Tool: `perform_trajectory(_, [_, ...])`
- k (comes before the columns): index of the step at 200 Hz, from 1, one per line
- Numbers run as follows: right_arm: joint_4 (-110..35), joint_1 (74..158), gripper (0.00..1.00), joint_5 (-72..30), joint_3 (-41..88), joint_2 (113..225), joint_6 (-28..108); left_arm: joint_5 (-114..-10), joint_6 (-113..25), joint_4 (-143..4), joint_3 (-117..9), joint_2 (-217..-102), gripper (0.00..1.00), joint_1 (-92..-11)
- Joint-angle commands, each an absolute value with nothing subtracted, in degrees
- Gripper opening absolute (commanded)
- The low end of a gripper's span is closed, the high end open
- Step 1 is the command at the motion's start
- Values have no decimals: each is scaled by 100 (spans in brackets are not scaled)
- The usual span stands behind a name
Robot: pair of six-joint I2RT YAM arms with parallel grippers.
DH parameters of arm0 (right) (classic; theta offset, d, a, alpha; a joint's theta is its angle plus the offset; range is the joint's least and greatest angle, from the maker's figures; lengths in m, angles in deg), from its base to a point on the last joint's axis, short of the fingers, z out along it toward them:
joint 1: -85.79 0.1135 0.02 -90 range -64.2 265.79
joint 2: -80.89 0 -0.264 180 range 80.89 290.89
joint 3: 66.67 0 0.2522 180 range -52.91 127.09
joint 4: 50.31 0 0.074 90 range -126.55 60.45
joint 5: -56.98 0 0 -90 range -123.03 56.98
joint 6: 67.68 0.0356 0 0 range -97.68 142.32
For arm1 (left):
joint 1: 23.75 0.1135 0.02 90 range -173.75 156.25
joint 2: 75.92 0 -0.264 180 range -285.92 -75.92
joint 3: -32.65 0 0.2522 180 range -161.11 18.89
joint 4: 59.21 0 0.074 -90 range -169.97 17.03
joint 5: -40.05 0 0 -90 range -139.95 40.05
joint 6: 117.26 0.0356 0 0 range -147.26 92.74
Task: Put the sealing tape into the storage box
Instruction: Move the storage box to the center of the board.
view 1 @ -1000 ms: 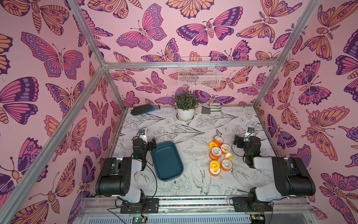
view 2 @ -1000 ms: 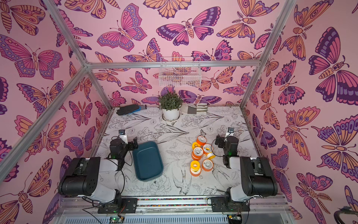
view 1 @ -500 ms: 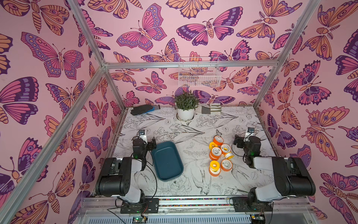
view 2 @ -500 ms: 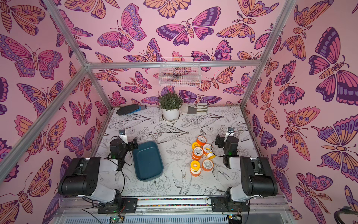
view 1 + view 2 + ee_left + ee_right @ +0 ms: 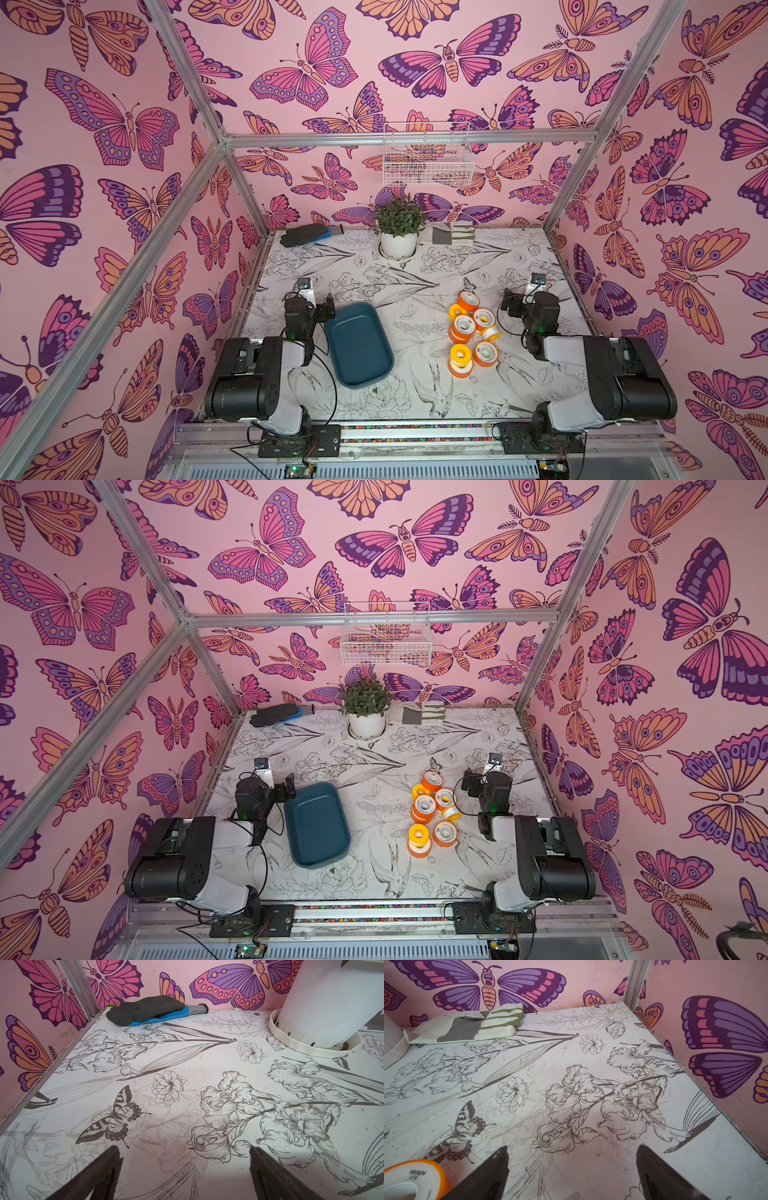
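Top views both show the white flower-printed tabletop [image 5: 415, 270], and on it, just beside my left arm, the shallow dark teal plastic storage box [image 5: 359, 345]: empty, nothing delivered yet. Left gripper [image 5: 184, 1149], wrist view: dark fingers spread wide over bare table, holding nothing. Right gripper [image 5: 572, 1147], same story, jaws apart and empty, with an orange-flanged spool [image 5: 413, 1176] just off one finger. The sealing tape [image 5: 462, 327], small round white spools with orange or yellow plastic flanges, sits clustered between the box and my right arm, well apart from the box. I reckon they're light, stiff at the flanges, smooth enough to slip, and crowded against neighbours; I'd pinch an outer one across its rim.
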State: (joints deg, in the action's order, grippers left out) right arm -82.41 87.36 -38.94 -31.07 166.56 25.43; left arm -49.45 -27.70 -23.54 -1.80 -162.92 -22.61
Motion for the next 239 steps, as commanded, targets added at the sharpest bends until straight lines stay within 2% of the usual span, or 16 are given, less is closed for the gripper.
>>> perform_trajectory(1, [-8318, 8690, 99, -3919, -3004, 16721, 2522, -4693, -2776, -2483, -100, -15662, 100, -2293])
perform_trajectory(23, [-8354, 8690, 99, -4012, -3007, 16677, 2556, -4612, -2731, -3019, -54, -14695, 100, -2375])
perform_trajectory(36, [-8263, 8718, 99, -4014, -3007, 16425, 2488, -4222, -3387, -3389, -54, -14081, 100, -2384])
perform_trajectory(52, [-7128, 8752, 99, -4187, -2756, 15650, 2513, -3814, -4343, -3897, 184, -13381, 100, -2415])
perform_trajectory(71, [-6254, 8748, 99, -4443, -2666, 14587, 3326, -3749, -4470, -4892, -120, -12694, 100, -2645])
perform_trajectory(92, [-5748, 8755, 99, -4110, -2765, 13498, 3778, -3111, -4764, -4615, 52, -12483, 100, -3238])
perform_trajectory(108, [-5898, 8750, 99, -4264, -3135, 12782, 4597, -3453, -5166, -4686, 256, -12251, 100, -3453])
perform_trajectory(132, [-6236, 8754, 99, -4392, -3937, 11730, 5158, -4351, -5814, -6252, -293, -11758, 100, -3466])
perform_trajectory(143, [-6374, 8753, 99, -4361, -4288, 11319, 5425, -4566, -5976, -6821, -415, -11556, 97, -3495])
perform_trajectory(157, [-6336, 8749, 99, -3827, -4498, 10929, 5255, -4646, -5944, -7189, -368, -11319, 91, -3638])
perform_trajectory(168, [-5962, 8756, 100, -3555, -4491, 10710, 5302, -4497, -6050, -7472, -303, -11095, 89, -3793])
perform_trajectory(195, [-5656, 8860, 94, -3095, -4587, 10524, 5447, -4405, -6253, -8366, -289, -10699, 85, -3857])
perform_trajectory(239, [-4813, 9718, 90, -3997, -4158, 11101, 5073, -4520, -6327, -8980, -168, -10289, 83, -3896])
